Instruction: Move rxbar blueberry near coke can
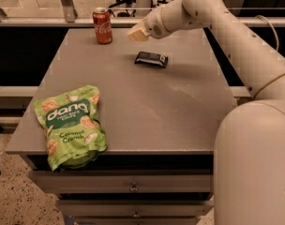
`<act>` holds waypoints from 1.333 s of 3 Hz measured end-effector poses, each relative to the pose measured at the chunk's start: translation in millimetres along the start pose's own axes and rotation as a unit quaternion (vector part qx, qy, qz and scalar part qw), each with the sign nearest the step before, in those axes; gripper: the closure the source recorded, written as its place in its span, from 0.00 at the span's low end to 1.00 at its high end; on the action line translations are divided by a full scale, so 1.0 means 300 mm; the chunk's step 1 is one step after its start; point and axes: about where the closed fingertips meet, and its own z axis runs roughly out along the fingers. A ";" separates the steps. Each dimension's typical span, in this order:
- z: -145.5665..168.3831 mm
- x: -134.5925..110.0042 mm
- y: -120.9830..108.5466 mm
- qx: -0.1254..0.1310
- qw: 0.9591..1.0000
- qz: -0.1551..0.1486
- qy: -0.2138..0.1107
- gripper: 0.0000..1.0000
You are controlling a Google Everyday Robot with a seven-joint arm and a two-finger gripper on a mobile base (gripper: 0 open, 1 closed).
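The rxbar blueberry (152, 59), a small dark navy bar, lies flat on the grey table (133, 107) at the back middle. The coke can (102, 26) stands upright at the table's back left, about a can's height to the left of the bar and beyond it. My gripper (138, 33) hovers above the table between the can and the bar, just up and left of the bar. It is open and holds nothing. The pale arm reaches in from the right.
A large green chip bag (71, 124) lies at the table's front left, overhanging the front edge. Drawers (133, 187) sit below the tabletop. My white robot body (255, 163) fills the lower right. A rail runs behind the table.
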 end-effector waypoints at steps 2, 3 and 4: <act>-0.064 0.113 -0.026 0.001 0.999 0.004 0.042 0.36; -0.097 0.167 -0.017 -0.004 0.998 0.015 0.055 0.12; -0.121 0.214 0.010 -0.014 0.998 0.024 0.063 0.00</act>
